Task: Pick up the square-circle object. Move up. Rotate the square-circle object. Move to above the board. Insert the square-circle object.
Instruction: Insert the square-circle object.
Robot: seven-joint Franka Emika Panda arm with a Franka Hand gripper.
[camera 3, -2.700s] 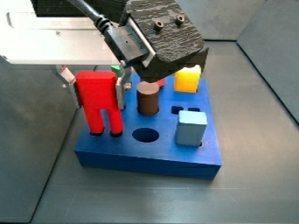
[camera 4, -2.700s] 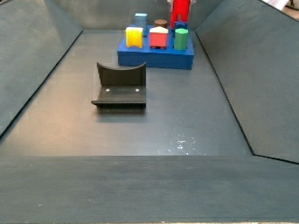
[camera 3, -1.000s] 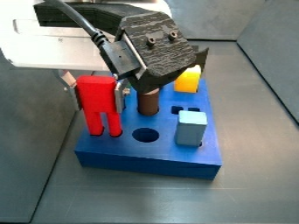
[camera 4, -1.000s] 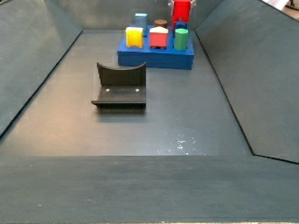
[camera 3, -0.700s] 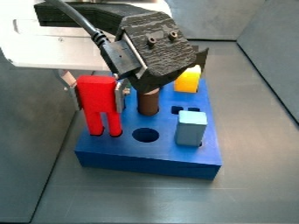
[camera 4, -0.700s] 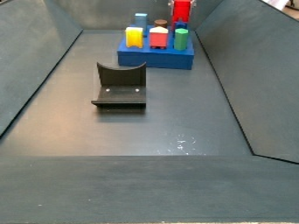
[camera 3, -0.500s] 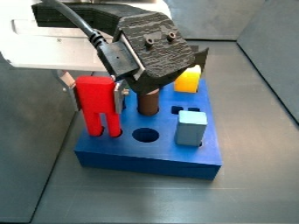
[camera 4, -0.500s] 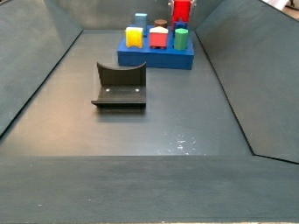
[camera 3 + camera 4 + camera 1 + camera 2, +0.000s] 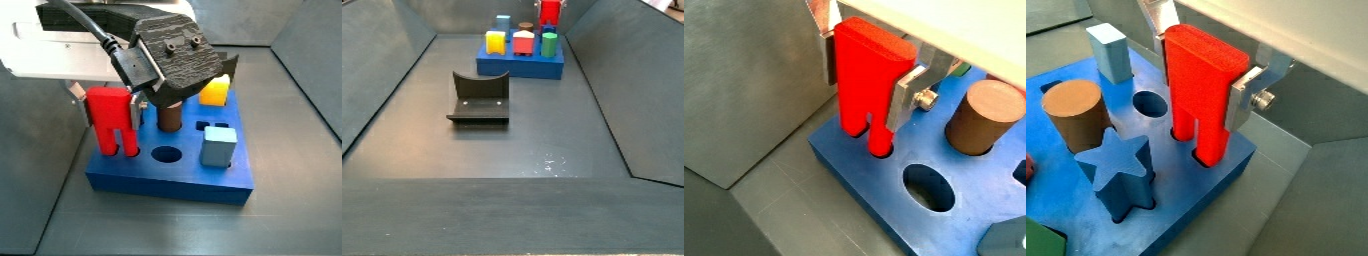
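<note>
Change: almost nothing since a second ago; your arm sits as low over the board.
Gripper (image 9: 865, 62): clamped on the square-circle object (image 9: 867, 85), silver fingers (image 9: 1247, 90) flat against its two faces.
Square-circle object: upright between the plates, legs at the mouths of their holes in the board (image 9: 201, 180) at its corner.
Neighbours: brown cylinder (image 9: 986, 118) just beside; fixture (image 9: 478, 97) well apart.
</note>
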